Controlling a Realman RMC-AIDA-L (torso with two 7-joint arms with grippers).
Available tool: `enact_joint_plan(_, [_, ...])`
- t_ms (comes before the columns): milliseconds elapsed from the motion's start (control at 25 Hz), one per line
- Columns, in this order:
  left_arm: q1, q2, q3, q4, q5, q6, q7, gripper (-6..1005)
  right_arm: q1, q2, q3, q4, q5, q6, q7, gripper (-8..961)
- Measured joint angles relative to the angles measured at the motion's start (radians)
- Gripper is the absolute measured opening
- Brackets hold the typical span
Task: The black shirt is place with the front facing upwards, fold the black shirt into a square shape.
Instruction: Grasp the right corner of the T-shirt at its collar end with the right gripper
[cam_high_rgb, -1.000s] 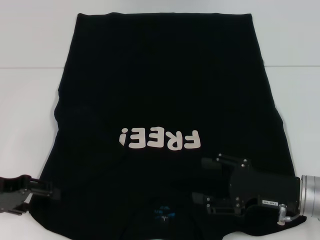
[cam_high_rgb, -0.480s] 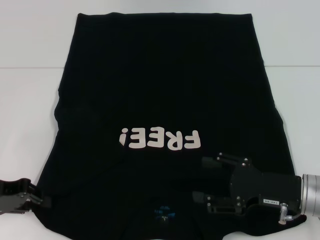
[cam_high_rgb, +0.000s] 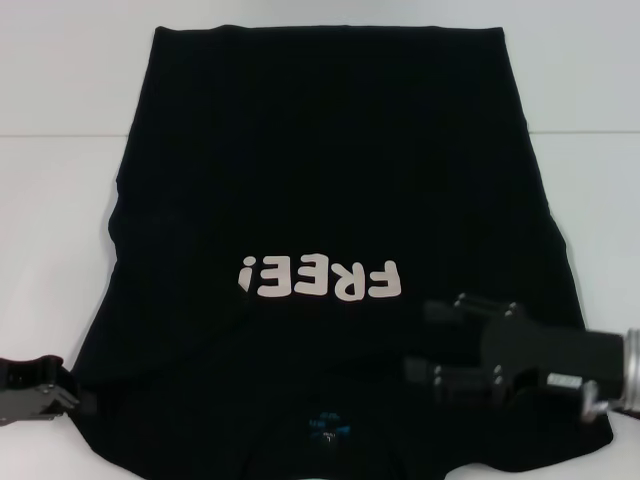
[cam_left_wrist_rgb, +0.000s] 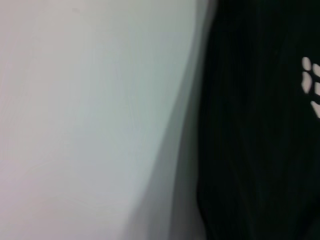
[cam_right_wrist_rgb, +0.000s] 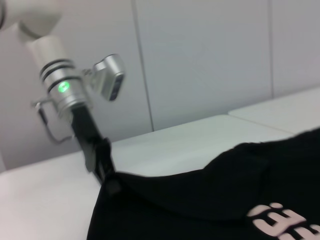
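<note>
My left claw grasps the black shirt edge, my right claw above it is released; uneven pull may wrinkle it

white table, pale panelled wall behind

Black shirt: soft matt cloth, smooth white printed lettering. Surface: smooth matt white. Right hand: matt black plastic, silver metal wrist.
</note>
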Motion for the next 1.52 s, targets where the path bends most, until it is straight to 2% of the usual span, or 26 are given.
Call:
enact_joint_plan(160, [0.002,0.005,-0.024,-0.007,-0.013,0.012,0.060,34,-0.016,-0.008,-0.004,-0.182,-0.064,-0.032,0.391,875])
enact_joint_plan(320, [0.003,0.007,-0.041,-0.008,-0.014,0.022,0.111,33,-0.015,-0.034,-0.002,-0.326,-0.176,-0.103,0.787,874])
enact_joint_plan(400, [0.002,0.006,-0.059,-0.008,-0.015,0.032,0.143,33,-0.009,-0.052,0.000,-0.378,-0.236,-0.141,0.969,872])
enact_joint_plan(520, [0.007,0.006,-0.089,-0.009,-0.024,0.037,0.188,33,0.003,-0.094,0.004,-0.413,-0.322,-0.200,1.200,870])
enact_joint_plan(680, [0.016,0.007,-0.142,-0.011,-0.028,0.038,0.239,33,0.008,-0.144,0.011,-0.418,-0.393,-0.289,1.360,868])
enact_joint_plan(760, [0.018,0.009,-0.148,-0.012,-0.028,0.038,0.255,33,0.008,-0.158,0.021,-0.422,-0.459,-0.310,1.403,868])
enact_joint_plan(960, [0.018,0.006,-0.148,-0.015,-0.028,0.039,0.267,34,0.011,-0.159,0.067,-0.429,-0.599,-0.320,1.427,868])
enact_joint_plan(1520, [0.012,0.002,-0.146,-0.023,-0.028,0.028,0.272,34,0.030,-0.133,0.049,-0.383,-0.654,-0.227,1.415,869])
